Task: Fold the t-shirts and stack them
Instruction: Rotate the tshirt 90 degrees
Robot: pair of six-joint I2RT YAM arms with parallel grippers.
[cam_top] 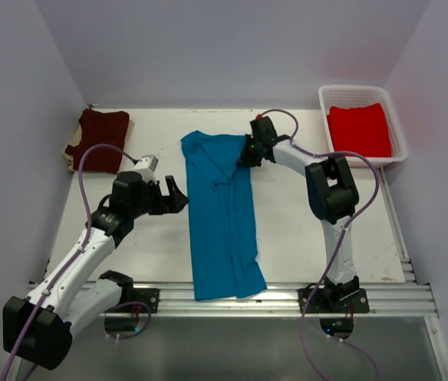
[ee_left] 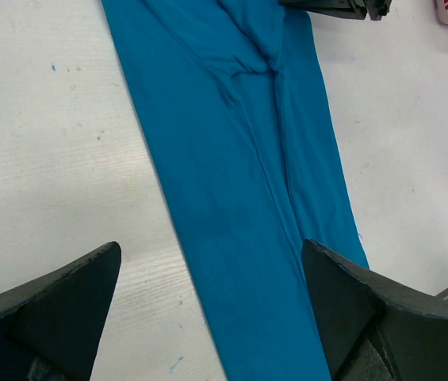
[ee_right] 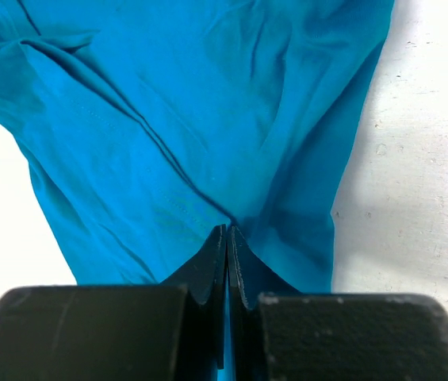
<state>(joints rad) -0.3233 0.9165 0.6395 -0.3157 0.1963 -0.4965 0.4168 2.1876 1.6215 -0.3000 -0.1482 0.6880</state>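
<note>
A teal-blue t-shirt lies as a long folded strip down the middle of the table, from the far centre to the near edge. My right gripper is at its far right corner. In the right wrist view the gripper is shut on a pinch of the teal cloth, which puckers at the tips. My left gripper hovers open over the strip's left edge, its fingertips wide apart and holding nothing. A dark maroon t-shirt lies folded at the far left. A bright red t-shirt is in the basket.
The white mesh basket stands at the far right corner against the wall. An aluminium rail runs along the near table edge by the arm bases. Walls close the table in at the left, back and right.
</note>
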